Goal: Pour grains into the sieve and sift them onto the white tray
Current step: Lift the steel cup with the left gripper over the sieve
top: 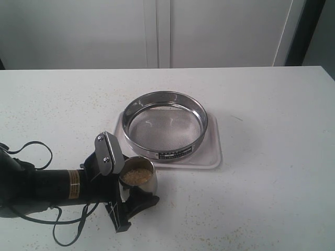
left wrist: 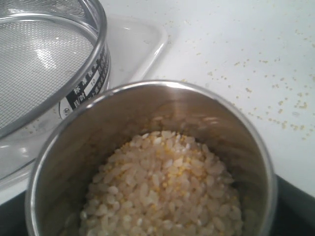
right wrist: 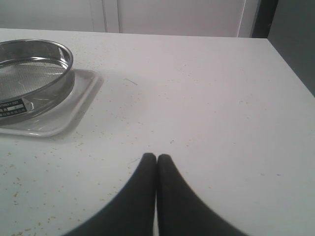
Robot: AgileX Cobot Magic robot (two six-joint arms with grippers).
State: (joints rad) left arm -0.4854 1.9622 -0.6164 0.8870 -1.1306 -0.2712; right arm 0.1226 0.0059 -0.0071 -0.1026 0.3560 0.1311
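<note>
One sieve [top: 165, 128], the landmark, bearing one label strip [top: 175, 153] on its wall. One white tray [top: 212, 157] beneath the sieve. One steel cup [top: 145, 186] just beside the sieve, holding one heap of grains [top: 137, 175], too many to count. Loose granules [left wrist: 275, 105] scattered near the sieve are likewise uncounted. One desk [top: 272, 130] carries all. One arm [top: 47, 185] beside the sieve. Two black fingers [right wrist: 145, 189] of the right gripper [right wrist: 156, 158], well apart from the sieve.

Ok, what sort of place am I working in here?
Probably a lab or test bench: bare white speckled table, plain white cabinet doors behind it, and a labelled steel sieve on a white tray.
</note>
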